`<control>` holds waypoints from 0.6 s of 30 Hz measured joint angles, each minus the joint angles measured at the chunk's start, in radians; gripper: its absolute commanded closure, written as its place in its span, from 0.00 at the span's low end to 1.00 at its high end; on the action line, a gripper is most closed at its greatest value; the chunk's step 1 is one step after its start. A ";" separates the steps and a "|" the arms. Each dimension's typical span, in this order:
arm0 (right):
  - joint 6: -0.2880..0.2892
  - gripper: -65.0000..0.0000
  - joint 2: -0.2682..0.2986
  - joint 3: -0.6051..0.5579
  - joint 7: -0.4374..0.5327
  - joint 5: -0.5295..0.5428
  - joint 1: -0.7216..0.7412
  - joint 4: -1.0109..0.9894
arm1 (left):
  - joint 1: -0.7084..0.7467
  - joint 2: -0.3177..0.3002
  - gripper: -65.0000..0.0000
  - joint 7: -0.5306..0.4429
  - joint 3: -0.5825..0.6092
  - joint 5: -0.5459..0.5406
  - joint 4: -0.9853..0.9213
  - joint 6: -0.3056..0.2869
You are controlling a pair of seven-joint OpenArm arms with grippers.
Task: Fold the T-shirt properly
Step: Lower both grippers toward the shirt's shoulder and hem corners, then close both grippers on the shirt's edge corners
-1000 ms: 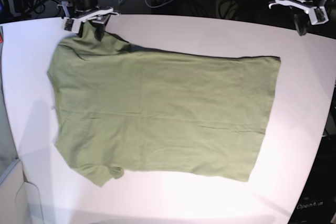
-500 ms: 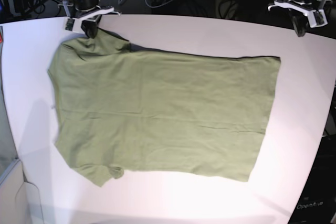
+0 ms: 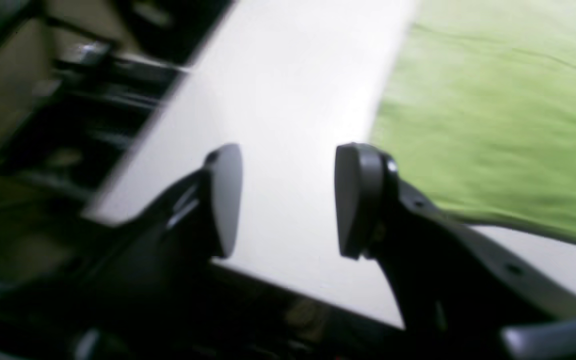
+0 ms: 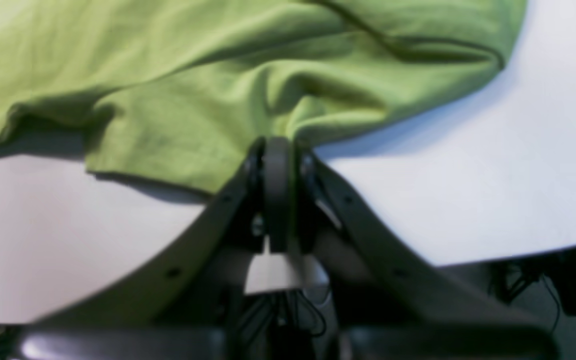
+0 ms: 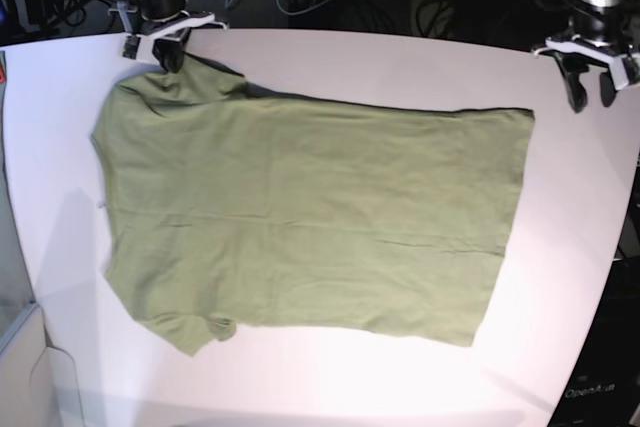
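An olive-green T-shirt (image 5: pixel 300 217) lies spread flat on a white table (image 5: pixel 400 62); the right gripper (image 5: pixel 172 57) sits at its far sleeve, fingers together on the cloth edge; the left gripper (image 5: pixel 590 95) hangs over bare table beyond the hem corner, fingers apart.

— What carries everything here?
— A white table (image 5: pixel 560 277) with a curved far edge; dark clutter and cables sit beyond it.
— And what lies on it?
— The T-shirt (image 5: pixel 310 217), olive green, spread flat across the middle, sleeves toward the base view's left, hem toward its right.
— Flat all over?
— Nearly; the far sleeve (image 4: pixel 228 120) is bunched and rumpled near the table's rim. Bare white surface surrounds the cloth.
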 measured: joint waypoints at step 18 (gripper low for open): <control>0.000 1.00 0.000 0.000 0.000 0.000 0.001 0.000 | -0.449 0.063 0.55 0.429 -0.273 0.208 -0.285 -0.482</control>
